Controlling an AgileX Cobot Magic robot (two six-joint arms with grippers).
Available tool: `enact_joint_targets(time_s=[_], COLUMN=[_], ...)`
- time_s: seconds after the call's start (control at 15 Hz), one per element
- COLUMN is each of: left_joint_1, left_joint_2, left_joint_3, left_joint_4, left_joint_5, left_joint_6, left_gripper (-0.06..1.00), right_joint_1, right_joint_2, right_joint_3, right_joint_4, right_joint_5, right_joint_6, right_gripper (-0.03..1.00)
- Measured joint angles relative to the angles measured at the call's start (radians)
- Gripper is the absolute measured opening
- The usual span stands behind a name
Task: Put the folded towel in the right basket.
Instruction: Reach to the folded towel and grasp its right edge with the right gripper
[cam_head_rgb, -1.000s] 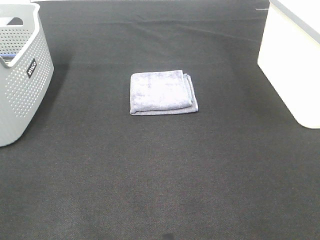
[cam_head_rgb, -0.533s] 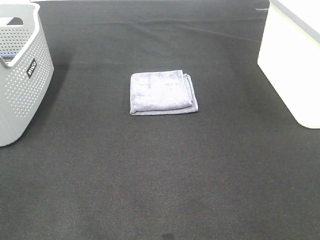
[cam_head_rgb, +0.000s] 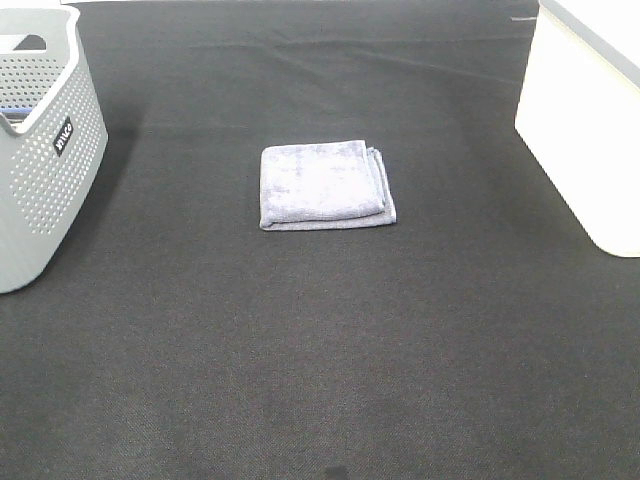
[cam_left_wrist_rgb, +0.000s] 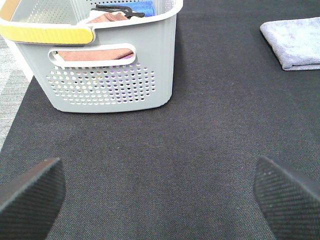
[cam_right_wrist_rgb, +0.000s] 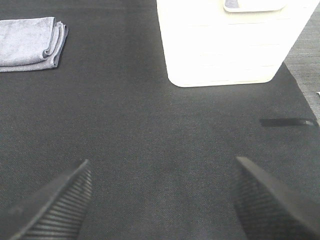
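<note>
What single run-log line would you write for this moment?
towel: folded, on mat, untouched | left gripper: open, empty | right gripper: open, empty | right basket: towel not yet in

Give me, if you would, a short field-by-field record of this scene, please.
folded towel: flat on the black mat, mid-scene, untouched
right basket: white, right of towel, apart from it
left basket: grey, perforated, cloths inside
left gripper: fingers apart, empty, above mat
right gripper: fingers apart, empty, above mat
task: towel not yet in basket
</note>
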Motion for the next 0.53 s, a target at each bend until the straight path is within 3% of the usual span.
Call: enact_joint_targets(time_s=[0.53], left_joint_1=[0.0], left_joint_2=[0.0], left_joint_3=[0.0], left_joint_4=[0.0], left_joint_5=[0.0], left_joint_6=[0.0], left_gripper=[0.97], right_joint_1=[0.0], right_joint_2=[0.0], right_joint_3=[0.0], right_joint_4=[0.0], right_joint_5=[0.0], right_joint_6=[0.0], right_gripper=[0.73])
